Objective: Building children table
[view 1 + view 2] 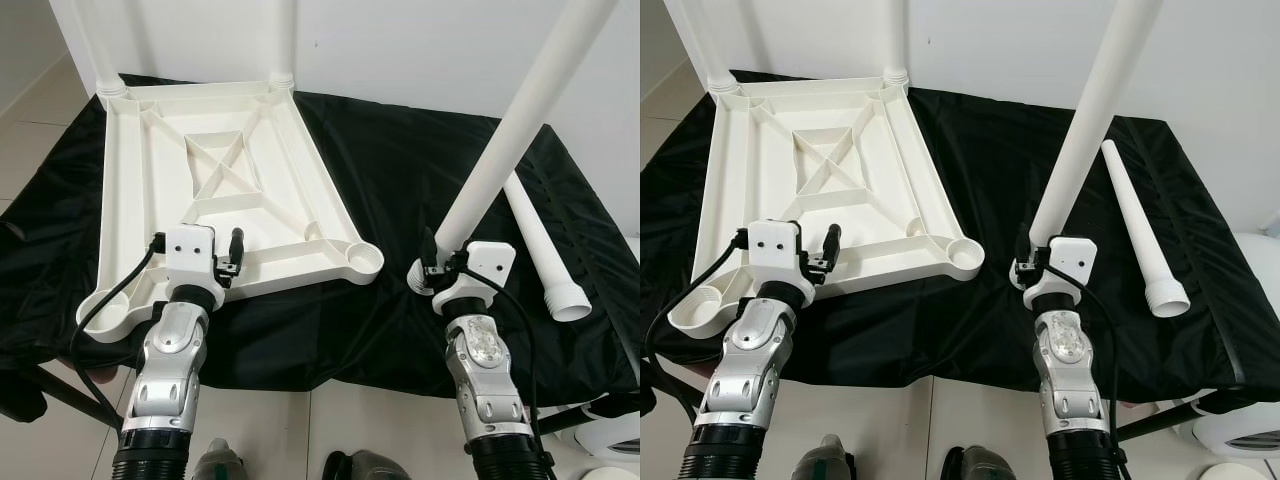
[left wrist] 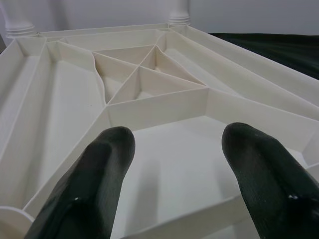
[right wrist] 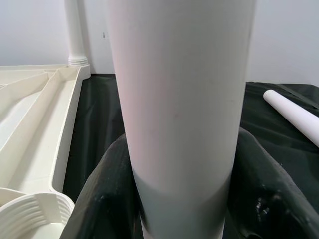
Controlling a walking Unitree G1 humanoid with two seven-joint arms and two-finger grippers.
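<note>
White table leg pinched upright in the right gripper, empty corner socket just left; left gripper spread.

A home room: pale tiled floor, plain white wall, black cloth spread over a low table

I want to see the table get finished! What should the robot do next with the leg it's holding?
Probably swing the right pincer left, bringing its held leg over the empty threaded corner socket of the upturned tabletop. Both far corners already have legs.
</note>
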